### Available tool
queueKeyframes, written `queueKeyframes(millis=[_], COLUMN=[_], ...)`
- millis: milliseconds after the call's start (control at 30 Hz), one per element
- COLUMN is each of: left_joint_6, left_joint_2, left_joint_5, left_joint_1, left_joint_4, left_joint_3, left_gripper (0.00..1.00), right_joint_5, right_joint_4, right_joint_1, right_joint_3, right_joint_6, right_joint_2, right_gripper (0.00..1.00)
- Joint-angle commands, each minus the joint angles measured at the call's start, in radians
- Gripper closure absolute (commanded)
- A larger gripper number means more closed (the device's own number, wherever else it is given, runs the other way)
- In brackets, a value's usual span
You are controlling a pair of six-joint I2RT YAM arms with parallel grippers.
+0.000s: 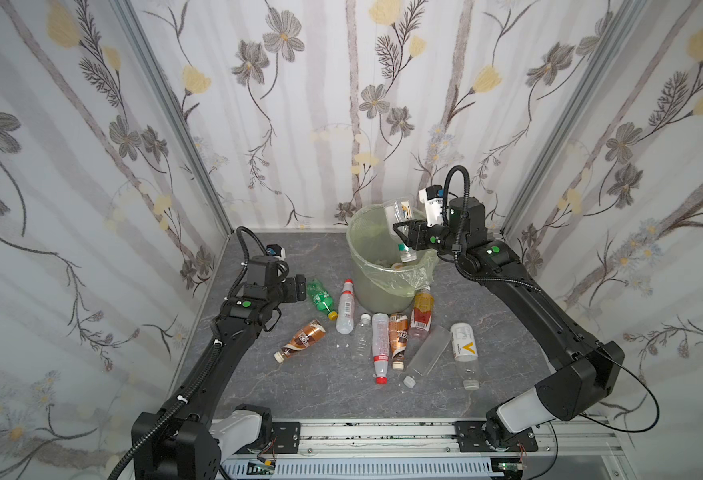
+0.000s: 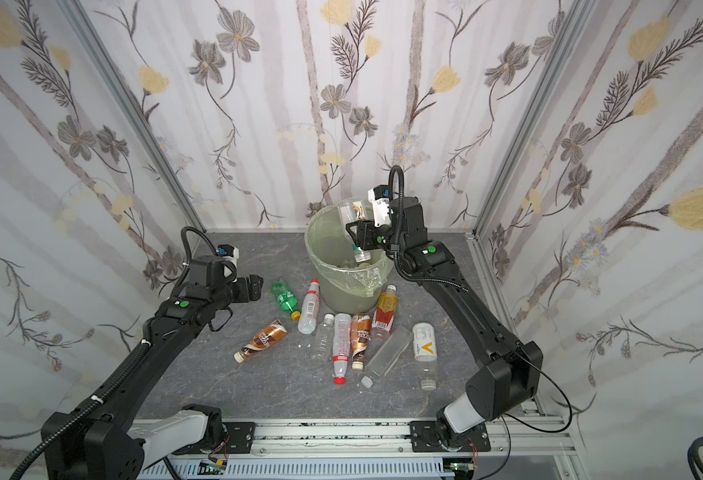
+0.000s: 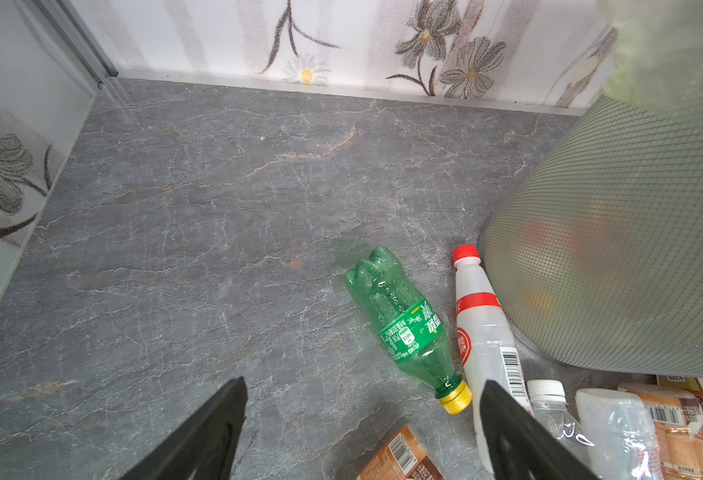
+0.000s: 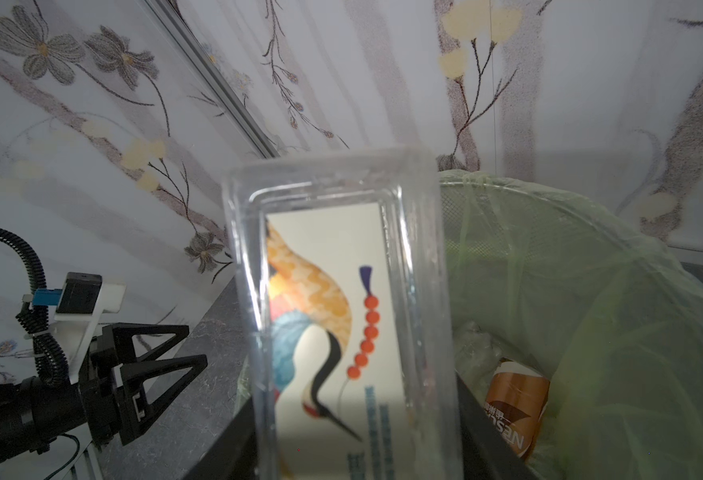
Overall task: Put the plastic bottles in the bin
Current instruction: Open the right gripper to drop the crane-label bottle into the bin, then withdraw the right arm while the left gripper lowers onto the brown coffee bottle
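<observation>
The right hand (image 1: 401, 236) is gripping a clear crane-labelled bottle (image 1: 400, 211), cap down, over the mouth of the bin (image 1: 366, 286). The left hand (image 1: 302, 287) is hovering open just beside the green bottle (image 1: 320, 297) lying on the surface (image 1: 300, 386).

A grey, marble-veined counter (image 1: 296, 257) sits enclosed by walls (image 1: 320, 83) papered with grey and yellow flowers, aluminium posts (image 1: 172, 108) in the corners, a metal rail (image 1: 374, 434) along its front edge.
</observation>
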Motion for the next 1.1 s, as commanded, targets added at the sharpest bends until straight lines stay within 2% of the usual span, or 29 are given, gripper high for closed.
queueKeyframes(millis=[0, 533, 833, 1067], left_joint_6=[0.003, 0.017, 0.020, 0.043], left_joint_2=[-0.004, 0.005, 0.011, 0.033], left_joint_5=[0.037, 0.029, 0.021, 0.012], left_joint_1=[0.001, 0.001, 0.001, 0.000], left_joint_4=[0.019, 0.018, 0.019, 0.009], left_joint_3=[-0.006, -0.017, -0.004, -0.005], left_gripper=[0.11, 0.10, 0.10, 0.10], right_joint_5=[0.021, 0.045, 0.074, 0.105], right_joint_4=[0.038, -0.004, -0.016, 0.006], right_joint_1=[0.004, 0.006, 0.003, -0.038], right_joint_3=[-0.003, -0.003, -0.013, -0.095], right_joint_6=[0.000, -0.033, -0.066, -0.070], right_joint_2=[0.015, 0.028, -0.005, -0.094], right_gripper=[0.46, 0.24, 0.22, 0.19])
